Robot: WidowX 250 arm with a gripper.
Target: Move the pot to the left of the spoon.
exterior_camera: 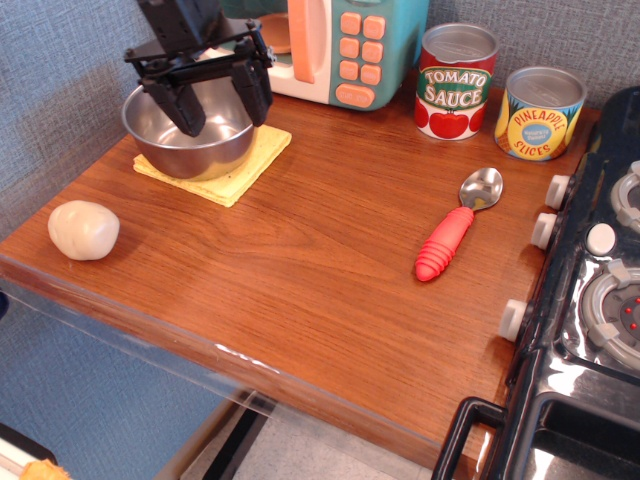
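Observation:
The pot is a shiny steel bowl standing on a yellow cloth at the back left of the wooden table. My black gripper hangs open right over the pot, one finger over its inside and the other at its right rim. It holds nothing. The spoon, with a silver bowl and a red ribbed handle, lies at the right of the table, far from the gripper.
A tomato sauce can and a pineapple slices can stand at the back right. A toy microwave stands at the back. A white dough ball lies front left. A black stove borders the right edge.

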